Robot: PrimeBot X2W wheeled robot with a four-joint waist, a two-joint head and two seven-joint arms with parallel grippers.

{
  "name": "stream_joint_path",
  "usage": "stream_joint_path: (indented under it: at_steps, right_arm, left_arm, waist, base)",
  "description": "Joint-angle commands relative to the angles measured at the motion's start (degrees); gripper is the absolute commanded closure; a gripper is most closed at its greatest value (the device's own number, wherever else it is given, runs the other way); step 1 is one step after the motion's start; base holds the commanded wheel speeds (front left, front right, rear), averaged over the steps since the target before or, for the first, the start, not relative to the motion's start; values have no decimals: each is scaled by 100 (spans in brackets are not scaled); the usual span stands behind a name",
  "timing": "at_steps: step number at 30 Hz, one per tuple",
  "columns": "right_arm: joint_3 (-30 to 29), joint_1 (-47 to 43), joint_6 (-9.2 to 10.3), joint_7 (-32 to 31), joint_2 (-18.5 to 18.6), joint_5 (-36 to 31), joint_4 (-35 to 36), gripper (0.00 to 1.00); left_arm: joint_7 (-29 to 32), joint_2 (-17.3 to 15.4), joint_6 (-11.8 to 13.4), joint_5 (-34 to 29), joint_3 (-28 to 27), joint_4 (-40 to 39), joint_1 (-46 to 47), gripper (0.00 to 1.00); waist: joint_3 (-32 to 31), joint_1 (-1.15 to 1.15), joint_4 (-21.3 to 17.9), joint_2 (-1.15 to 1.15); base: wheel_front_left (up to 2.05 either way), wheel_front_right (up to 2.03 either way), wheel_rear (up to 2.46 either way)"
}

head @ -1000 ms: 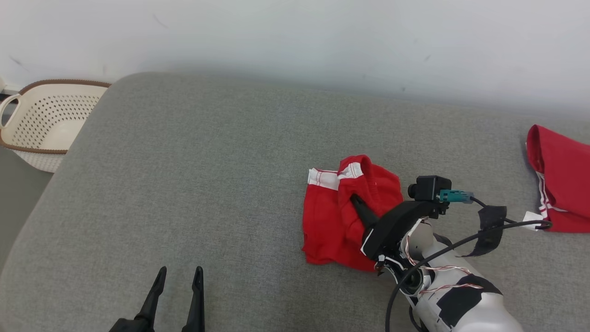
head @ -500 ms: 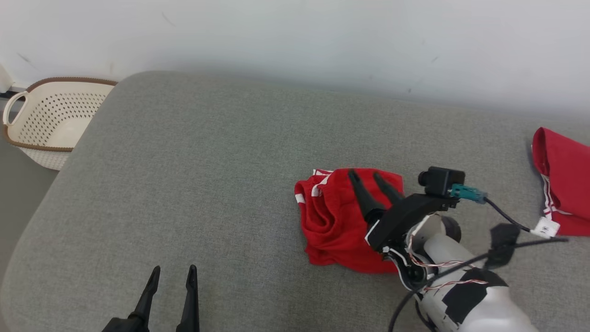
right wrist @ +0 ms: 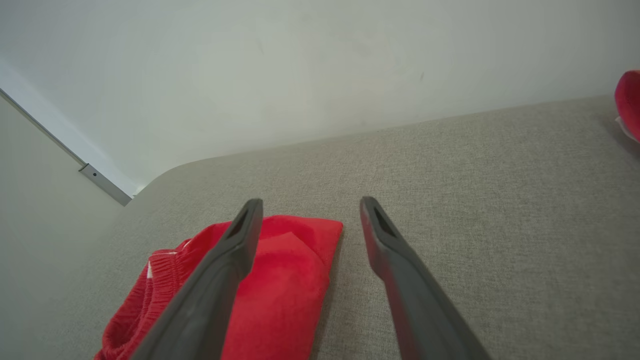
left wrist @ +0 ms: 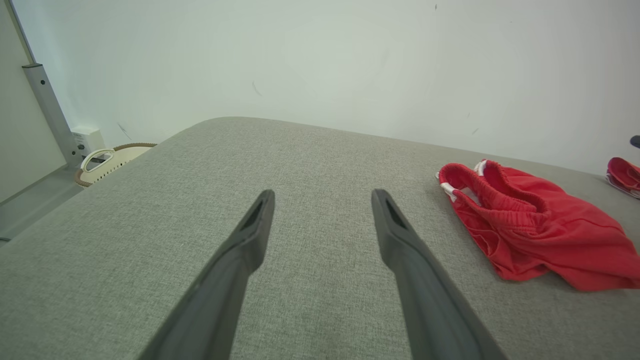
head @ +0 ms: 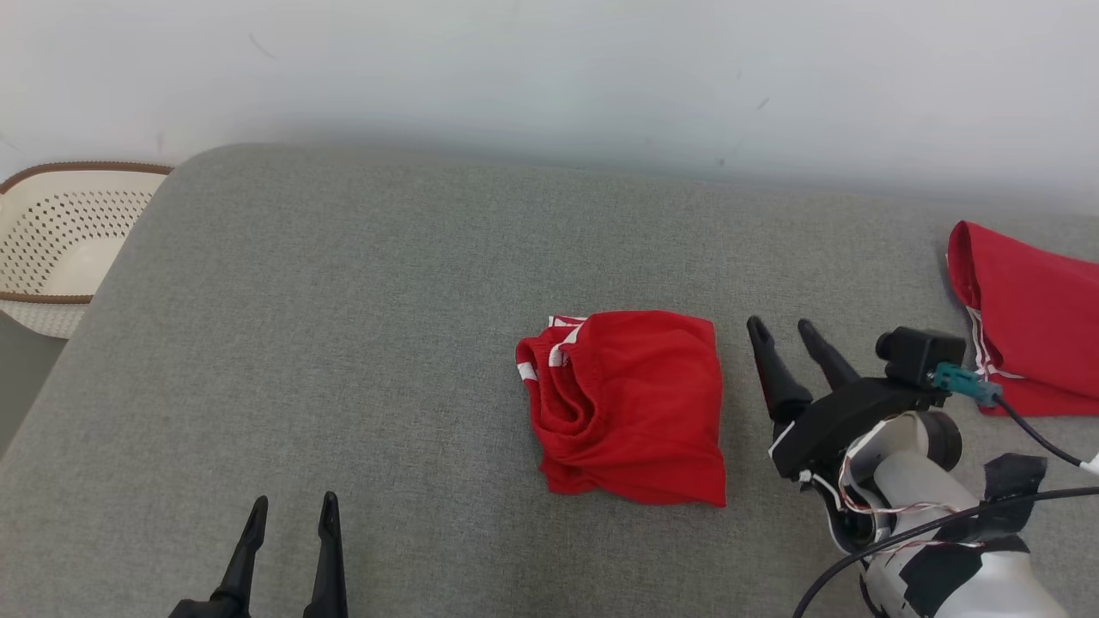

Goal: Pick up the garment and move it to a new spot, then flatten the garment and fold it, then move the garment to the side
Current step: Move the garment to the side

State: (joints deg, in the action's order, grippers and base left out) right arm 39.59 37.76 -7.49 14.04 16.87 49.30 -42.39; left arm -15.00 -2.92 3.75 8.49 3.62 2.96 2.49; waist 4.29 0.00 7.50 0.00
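Note:
The garment (head: 631, 403) is a pair of red shorts with white trim, lying folded over on the grey cushion (head: 386, 300). It also lies at the right of the left wrist view (left wrist: 530, 225) and at the lower left of the right wrist view (right wrist: 270, 285). My right gripper (head: 781, 326) stands open just right of the garment, apart from it, with nothing between its fingers (right wrist: 235, 240). My left gripper (head: 292, 511) is open near the cushion's front edge, well left of the garment, and empty (left wrist: 322, 197).
A second red garment (head: 1026, 313) lies at the cushion's far right edge. A cream perforated basket (head: 51, 249) stands on the floor off the cushion's left end. A pale wall (head: 549, 77) runs behind the cushion.
My right gripper has opened, let go of the garment and drawn back to its right. The garment now lies flatter, folded over. The head camera has shifted a little.

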Motion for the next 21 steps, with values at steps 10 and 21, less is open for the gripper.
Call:
stream_joint_path:
  at_steps: [10, 21]
  right_arm:
    - [122, -212, -1, -605, -305, 91, -542, 0]
    - [292, -169, -1, -1331, -537, 457, -919, 0]
  left_arm:
    - [-24, 1, 80, -15, 70, -81, -64, 0]
    - [-24, 0, 154, 55, 125, -93, -138, 0]
  waist:
    - [84, 0, 188, 0]
    - [87, 0, 323, 0]
  base:
    - [0, 0, 0]
    - [0, 0, 0]
